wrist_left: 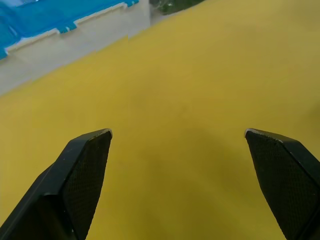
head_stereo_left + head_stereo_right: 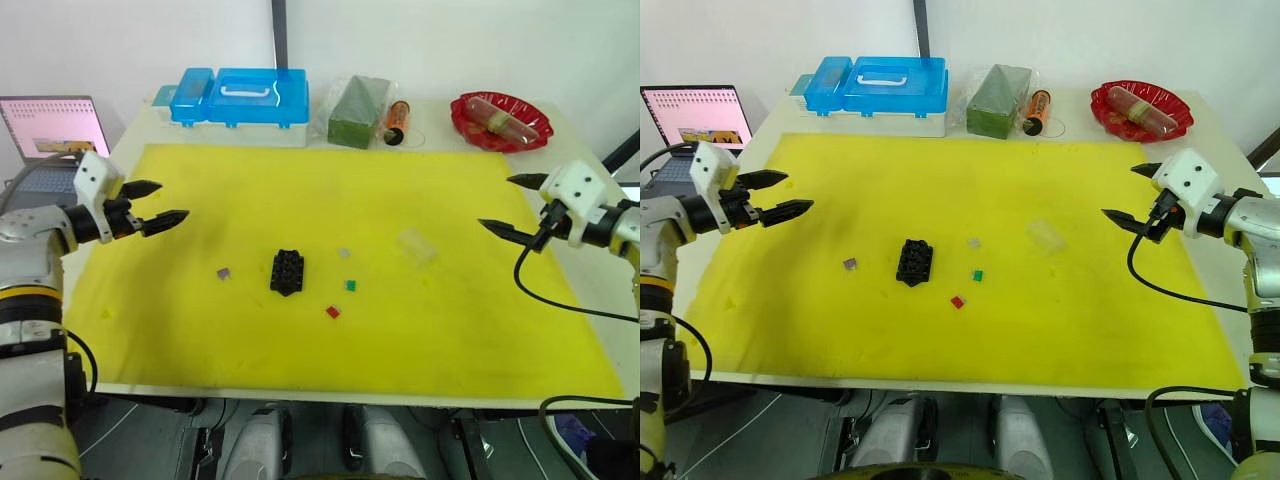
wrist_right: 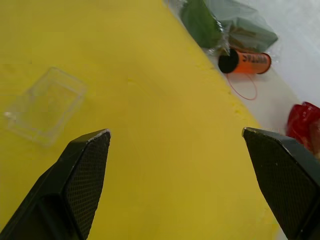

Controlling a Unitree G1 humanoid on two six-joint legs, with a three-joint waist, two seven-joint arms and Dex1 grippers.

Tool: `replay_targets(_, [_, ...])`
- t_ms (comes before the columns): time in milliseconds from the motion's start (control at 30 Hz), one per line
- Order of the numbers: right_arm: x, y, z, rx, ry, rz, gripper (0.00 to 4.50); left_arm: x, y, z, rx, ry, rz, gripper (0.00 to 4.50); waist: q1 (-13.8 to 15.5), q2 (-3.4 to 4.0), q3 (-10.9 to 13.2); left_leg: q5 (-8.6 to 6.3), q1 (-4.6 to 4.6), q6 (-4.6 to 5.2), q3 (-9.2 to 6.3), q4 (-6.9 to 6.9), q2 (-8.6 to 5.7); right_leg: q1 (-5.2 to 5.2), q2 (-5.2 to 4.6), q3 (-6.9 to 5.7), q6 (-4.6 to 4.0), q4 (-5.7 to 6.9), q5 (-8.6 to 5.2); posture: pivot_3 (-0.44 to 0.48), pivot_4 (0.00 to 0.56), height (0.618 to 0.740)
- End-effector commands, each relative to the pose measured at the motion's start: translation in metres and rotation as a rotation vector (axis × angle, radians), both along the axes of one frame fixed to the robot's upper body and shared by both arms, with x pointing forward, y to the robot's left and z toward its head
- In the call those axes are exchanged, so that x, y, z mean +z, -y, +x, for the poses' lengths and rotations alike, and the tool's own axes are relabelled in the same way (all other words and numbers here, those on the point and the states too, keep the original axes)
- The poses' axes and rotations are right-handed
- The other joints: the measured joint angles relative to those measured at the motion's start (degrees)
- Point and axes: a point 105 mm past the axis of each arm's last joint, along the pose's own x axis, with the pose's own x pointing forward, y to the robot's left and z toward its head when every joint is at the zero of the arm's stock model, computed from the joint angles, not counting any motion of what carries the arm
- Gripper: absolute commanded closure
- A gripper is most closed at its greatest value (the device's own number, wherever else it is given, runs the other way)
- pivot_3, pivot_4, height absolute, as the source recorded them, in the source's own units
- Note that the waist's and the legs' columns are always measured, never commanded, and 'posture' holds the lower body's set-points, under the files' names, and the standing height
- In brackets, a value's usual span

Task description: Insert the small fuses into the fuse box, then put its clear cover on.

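Note:
The black fuse box (image 2: 287, 272) sits mid-mat on the yellow mat (image 2: 200, 340). Around it lie small fuses: a purple one (image 2: 223, 272) to its left, and a pale grey one (image 2: 344, 253), a green one (image 2: 350, 285) and a red one (image 2: 333, 312) to its right. The clear cover (image 2: 417, 245) lies flat further right, also in the right wrist view (image 3: 45, 105). My left gripper (image 2: 172, 200) hovers open over the mat's left part, holding nothing. My right gripper (image 2: 495, 202) hovers open at the mat's right side, right of the cover.
Along the table's back edge stand a blue-lidded case (image 2: 240, 97), a green wrapped packet (image 2: 358, 110), an orange cylinder (image 2: 397, 122) and a red bowl (image 2: 500, 120). A laptop (image 2: 55, 125) sits off the table's left. A black cable (image 2: 560, 300) hangs from my right wrist.

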Motion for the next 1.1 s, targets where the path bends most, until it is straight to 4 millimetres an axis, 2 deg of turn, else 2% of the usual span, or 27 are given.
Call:
replay_targets(33, [0.02,-0.032,-0.006,0.088,0.04,0.059,0.0,0.014,0.008,-0.018,-0.052,-0.114,-0.176,0.04,-0.3,0.0,0.0,0.0,0.0,0.0,-0.02,0.0,0.02,0.0,0.0,0.0,0.0,0.0,0.0,0.0,0.15,0.74])
replay_targets(100, [0.014,-0.056,-0.013,0.163,0.004,0.058,0.0,0.012,0.015,-0.028,-0.055,-0.23,-0.279,0.04,-0.6,0.0,0.0,0.0,0.0,0.01,-0.07,0.0,0.03,0.0,0.01,0.0,0.02,0.02,-0.01,0.0,0.15,0.74])
replay_targets(233, [0.011,-0.123,-0.032,0.357,-0.038,0.113,0.0,0.0,0.034,-0.054,-0.088,-0.578,-0.506,0.04,-1.0,-0.01,0.0,-0.02,-0.02,0.03,-0.12,0.03,0.02,0.0,0.0,-0.01,0.06,0.04,-0.04,0.0,0.15,0.74])
replay_targets(300, [0.009,-0.147,-0.041,0.429,-0.063,0.134,0.0,-0.006,0.04,-0.062,-0.081,-0.709,-0.581,0.04,-1.0,-0.01,0.0,-0.02,-0.01,0.03,-0.14,0.03,0.02,0.0,0.01,-0.01,0.07,0.06,-0.05,0.0,0.15,0.74])
replay_targets(367, [0.007,-0.166,-0.049,0.488,-0.087,0.148,0.0,-0.013,0.043,-0.07,-0.072,-0.814,-0.616,0.04,-0.9,-0.01,0.0,-0.02,-0.01,0.03,-0.14,0.04,0.0,0.0,0.01,-0.01,0.08,0.06,-0.06,0.0,0.15,0.74])
replay_targets(533, [0.004,-0.195,-0.062,0.58,-0.118,0.16,0.0,-0.024,0.045,-0.079,-0.06,-0.96,-0.714,0.04,-0.7,-0.03,0.0,-0.02,-0.02,0.03,-0.15,0.07,-0.05,0.01,-0.05,-0.01,0.08,0.06,-0.07,0.0,0.15,0.74])
replay_targets(767, [0.004,-0.206,-0.066,0.598,-0.111,0.161,0.0,-0.037,0.04,-0.076,0.002,-0.982,-0.791,0.04,-0.7,-0.04,0.0,-0.03,-0.01,0.01,-0.15,0.06,-0.06,0.0,-0.14,-0.01,0.07,0.06,-0.07,0.0,0.15,0.74])
replay_targets(1100, [0.006,-0.204,-0.062,0.575,-0.108,0.171,0.0,-0.053,0.054,-0.069,0.028,-0.975,-0.828,0.04,-0.7,-0.05,0.0,-0.04,-0.01,-0.01,-0.15,0.05,-0.06,-0.01,-0.21,0.01,0.06,0.05,-0.07,0.0,0.15,0.74])
